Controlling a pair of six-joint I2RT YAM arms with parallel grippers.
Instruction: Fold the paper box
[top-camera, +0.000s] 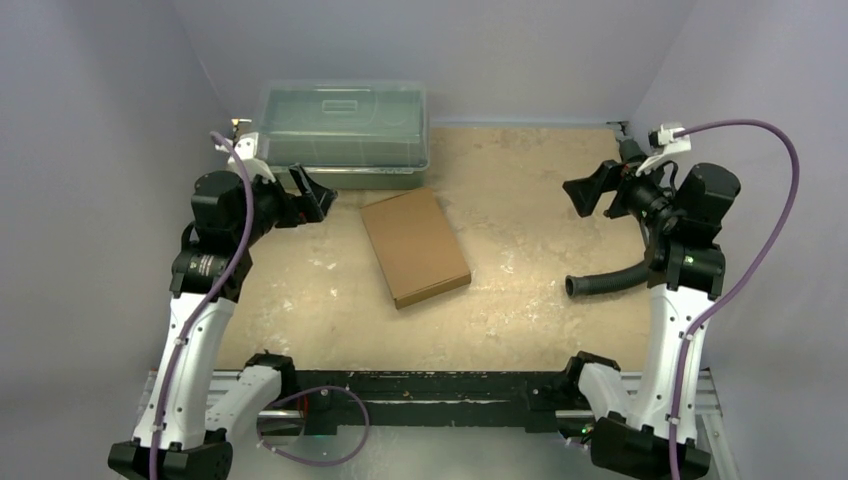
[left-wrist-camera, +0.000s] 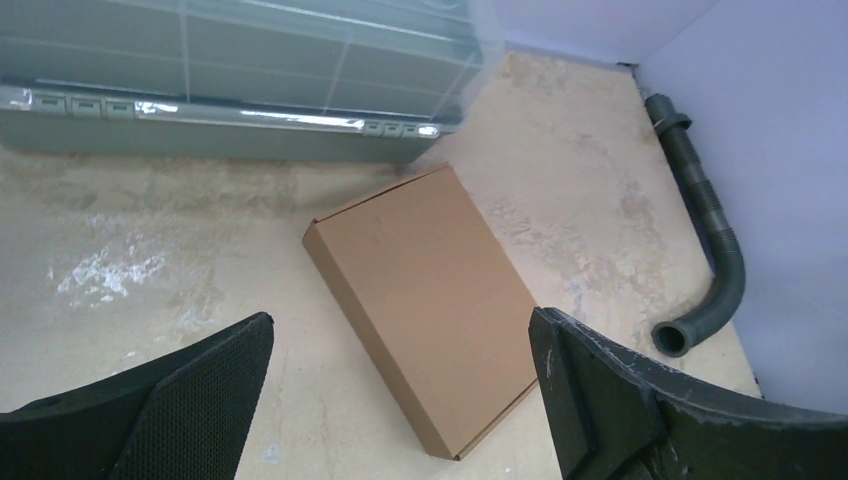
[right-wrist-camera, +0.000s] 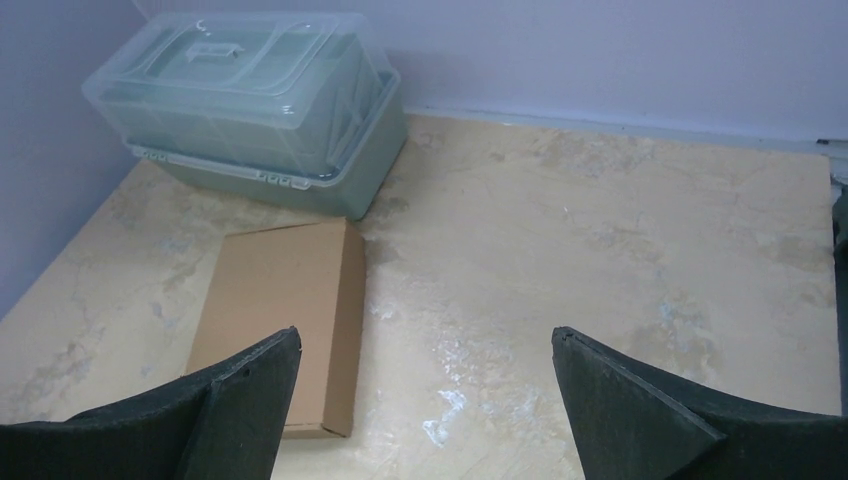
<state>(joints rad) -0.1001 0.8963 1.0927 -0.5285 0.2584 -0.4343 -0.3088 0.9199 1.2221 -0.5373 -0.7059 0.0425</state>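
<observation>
Lying closed, the paper box (top-camera: 415, 247) rests near the lidded bin (top-camera: 343, 125).

Lab test cell: walled worktable (top-camera: 530, 220)

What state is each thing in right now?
box, folded shut, flat on the table, not held
bin, closed
hose, lying loose on the table
left pincer, open, empty
right pincer, open, empty
</observation>
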